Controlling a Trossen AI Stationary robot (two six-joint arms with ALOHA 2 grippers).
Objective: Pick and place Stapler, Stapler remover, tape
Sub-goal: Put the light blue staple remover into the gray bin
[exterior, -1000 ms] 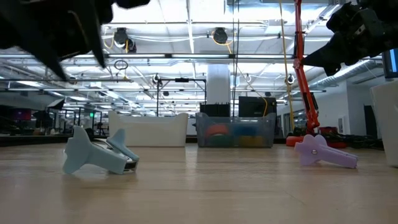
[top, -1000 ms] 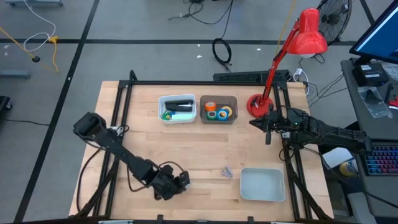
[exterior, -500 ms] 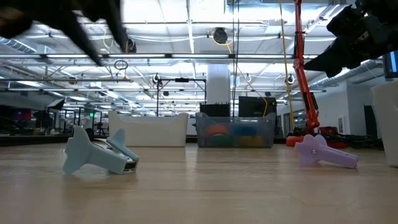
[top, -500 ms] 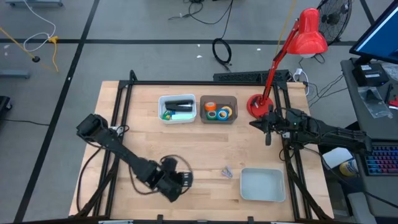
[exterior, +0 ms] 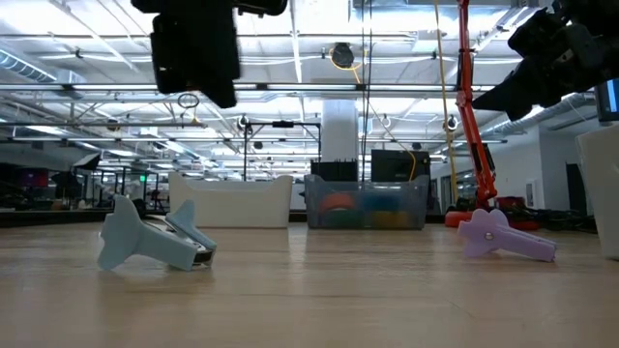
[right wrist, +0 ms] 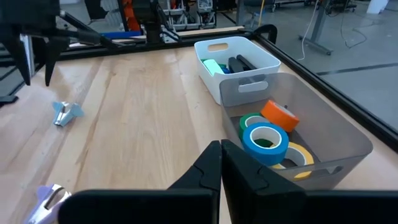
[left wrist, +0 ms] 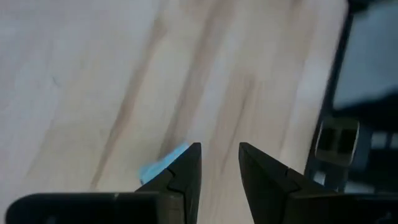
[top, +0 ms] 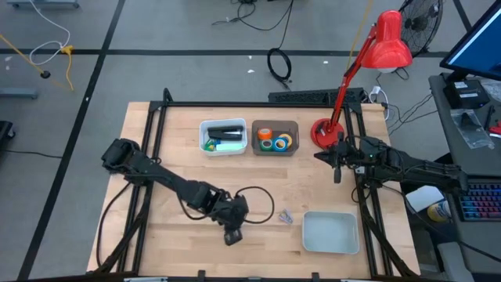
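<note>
Staple remover (top: 285,217) lies at table's 5 o'clock, untouched. Left gripper (top: 232,235) near another, light-blue one, fingers part open; next needs lowering, closing. Right gripper (top: 337,168) pressed together, waiting at 3 o'clock.

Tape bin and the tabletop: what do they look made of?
The tape bin looks like translucent grey plastic, smooth and slightly glossy: the tape rolls show dimly through its wall, and it has moulded handle slots. The tabletop looks like light wood, probably joined planks with a matte sealed finish: long grain streaks and seams run along it.
</note>
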